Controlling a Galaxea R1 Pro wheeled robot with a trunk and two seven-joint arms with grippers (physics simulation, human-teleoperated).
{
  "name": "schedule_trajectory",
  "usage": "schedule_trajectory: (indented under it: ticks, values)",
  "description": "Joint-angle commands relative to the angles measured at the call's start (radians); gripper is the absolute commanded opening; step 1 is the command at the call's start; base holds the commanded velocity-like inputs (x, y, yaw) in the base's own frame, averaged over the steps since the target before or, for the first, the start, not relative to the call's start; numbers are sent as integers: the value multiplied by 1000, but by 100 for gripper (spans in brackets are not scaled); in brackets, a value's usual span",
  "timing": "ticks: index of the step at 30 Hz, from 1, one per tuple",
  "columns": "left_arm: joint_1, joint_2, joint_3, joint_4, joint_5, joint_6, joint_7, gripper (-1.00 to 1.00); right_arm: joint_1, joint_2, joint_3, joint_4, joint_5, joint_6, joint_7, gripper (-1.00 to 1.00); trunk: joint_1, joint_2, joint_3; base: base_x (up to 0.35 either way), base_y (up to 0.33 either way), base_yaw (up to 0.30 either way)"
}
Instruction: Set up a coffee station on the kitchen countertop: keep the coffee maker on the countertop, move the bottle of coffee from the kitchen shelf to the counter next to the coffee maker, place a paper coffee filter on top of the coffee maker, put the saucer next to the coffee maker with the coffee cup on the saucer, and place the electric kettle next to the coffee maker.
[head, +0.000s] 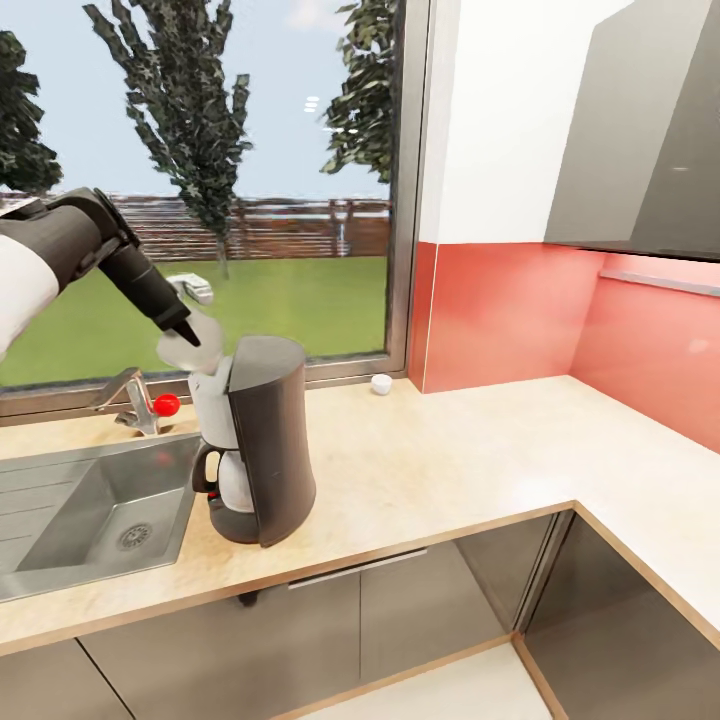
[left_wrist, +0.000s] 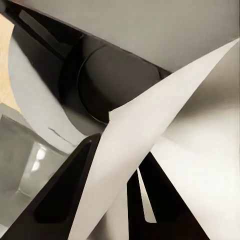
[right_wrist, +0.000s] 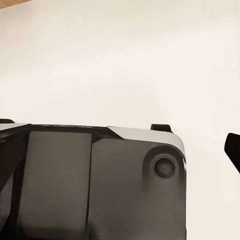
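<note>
Left of frame centre, a filter (head: 180, 347) is pinched by its edge in the left gripper's (head: 188, 335) jaws above the coffee maker (head: 262, 440): thin, limp, easily creased, judged featherlight. The right jaws are open and empty.

The coffee maker (head: 262, 440) stands on the worktop (head: 430, 470), just right of the sink (head: 90, 515) and near the front edge. The tap (head: 135, 398) rises behind the sink, left of the coffee maker. The left hand (head: 185, 332) hangs above the coffee maker's front top, with a paper filter (head: 185, 348) at its tip, just over the machine. In the left wrist view the filter (left_wrist: 145, 145) lies between the fingers (left_wrist: 65, 190). A cup (head: 380, 384) sits on the worktop behind and right of the coffee maker, by the window (head: 200, 180). A wall cabinet (head: 650, 130) hangs over the worktop's right arm. Cabinets (head: 330, 620) stand below the worktop.
</note>
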Motion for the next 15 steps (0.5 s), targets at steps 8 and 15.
schedule_trajectory:
  ticks: [8,15]
  values:
    - [20,0,4,-4,-10,7,6,-100,-1,1,3,-1,0,-2,-2,100,1,-2,-2,0,0,0]
    - [21,0,2,-9,-10,7,7,-100,-1,0,3,0,0,-2,-2,100,1,-2,-2,0,0,0]
